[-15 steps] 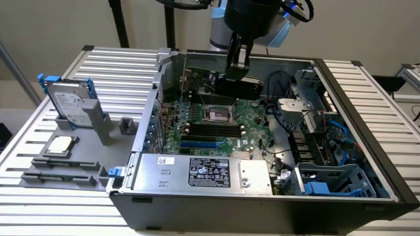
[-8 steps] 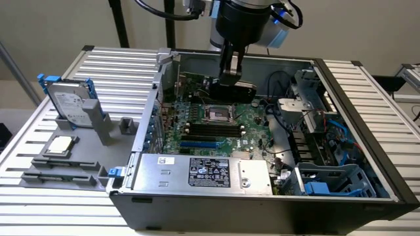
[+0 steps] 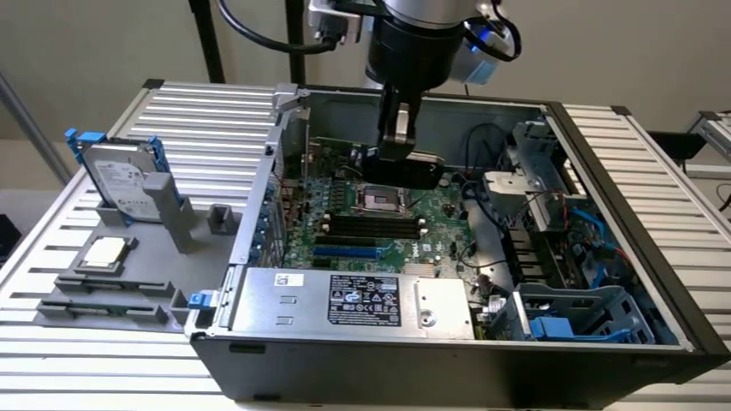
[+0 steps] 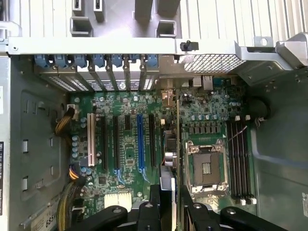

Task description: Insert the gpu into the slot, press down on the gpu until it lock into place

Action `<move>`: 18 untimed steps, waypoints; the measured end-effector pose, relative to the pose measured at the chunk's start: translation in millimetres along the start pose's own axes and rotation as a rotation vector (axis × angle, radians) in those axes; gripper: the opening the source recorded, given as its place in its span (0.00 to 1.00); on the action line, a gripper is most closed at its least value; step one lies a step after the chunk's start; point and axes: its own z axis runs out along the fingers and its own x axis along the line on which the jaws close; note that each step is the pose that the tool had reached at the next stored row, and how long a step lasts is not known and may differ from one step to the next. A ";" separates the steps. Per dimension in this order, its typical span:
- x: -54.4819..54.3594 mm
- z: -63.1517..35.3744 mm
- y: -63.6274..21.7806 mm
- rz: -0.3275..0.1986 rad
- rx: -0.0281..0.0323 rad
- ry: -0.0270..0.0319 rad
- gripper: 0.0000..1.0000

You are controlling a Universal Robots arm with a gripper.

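My gripper (image 3: 399, 147) hangs inside the open computer case, shut on the gpu (image 3: 413, 169), a black card held above the motherboard near the case's far wall. In the wrist view the gpu (image 4: 176, 144) shows edge-on as a thin strip running away from between my fingers (image 4: 155, 204). The slot (image 3: 347, 253) is a bright blue strip on the board's near part, apart from the card, which hovers above the CPU socket area. In the wrist view the slot (image 4: 140, 142) lies beside the card's line, with a black slot between them.
The CPU socket (image 3: 381, 199) and black memory sticks (image 3: 371, 224) lie between card and slot. A silver labelled box (image 3: 354, 300) fills the case's near side. Cables (image 3: 502, 244) and a drive cage (image 3: 571, 312) crowd the exterior view's right. A hard drive (image 3: 118, 180) stands outside on grey fixtures.
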 end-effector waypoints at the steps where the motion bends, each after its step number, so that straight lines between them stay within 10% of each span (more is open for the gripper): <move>1: 2.0 0.5 0.4 0.000 0.0035 -0.0002 0.26; 18: 25.2 25.3 9.6 -0.005 0.0138 -0.0007 0.26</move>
